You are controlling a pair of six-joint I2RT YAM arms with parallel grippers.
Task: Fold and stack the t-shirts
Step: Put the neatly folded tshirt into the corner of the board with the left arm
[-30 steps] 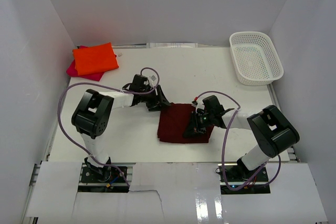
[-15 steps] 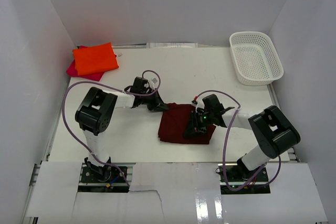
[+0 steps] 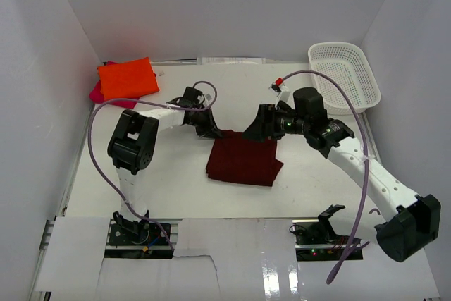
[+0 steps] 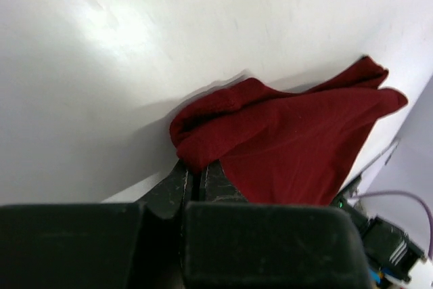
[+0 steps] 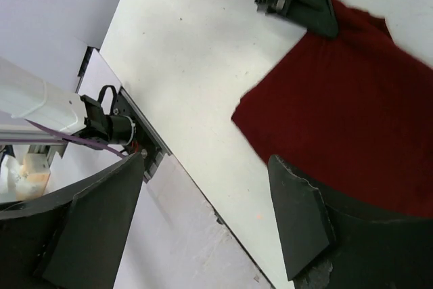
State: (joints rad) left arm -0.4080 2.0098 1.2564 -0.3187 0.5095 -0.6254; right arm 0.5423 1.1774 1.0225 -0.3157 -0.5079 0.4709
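Magenta t-shirt (image 3: 96, 94) mostly hidden under the folded orange t-shirt (image 3: 127, 78) at the far-left corner; only a sliver shows. Maroon t-shirt (image 3: 243, 161) lies folded mid-table, its far-left corner pinched in the clenched left gripper (image 4: 197, 170); right gripper (image 5: 206, 160) spread wide, released, above the shirt's far-right edge. White mesh basket (image 3: 343, 75) sits far right, mesh floor in view.

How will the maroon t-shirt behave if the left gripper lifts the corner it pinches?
Probably floppy: the maroon t-shirt bunches into soft wrinkles at the left gripper, so it should drape and may unfold. Likely light: it is thin, flat cloth. Pushed, it would likely crumple.
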